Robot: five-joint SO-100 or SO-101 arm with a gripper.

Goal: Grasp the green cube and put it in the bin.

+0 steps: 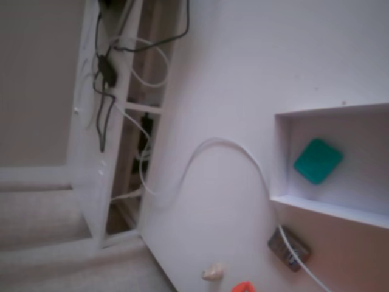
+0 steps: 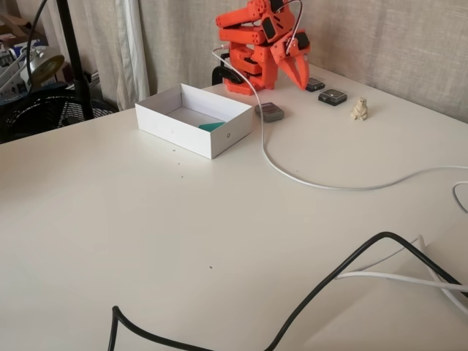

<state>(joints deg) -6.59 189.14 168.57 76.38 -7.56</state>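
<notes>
The green cube lies flat on the floor of the bin, clear of its white walls. In a fixed view from across the table only a teal sliver of the cube shows over the front wall of the bin. The orange arm is folded up at the back of the table, and its gripper points down behind and to the right of the bin. Its fingers look shut with nothing between them. An orange tip pokes in at the bottom edge of a fixed view.
A dark grey gadget with a white cable sits right beside the bin. A beige lump and two small dark gadgets lie near the arm. A black cable crosses the front of the table.
</notes>
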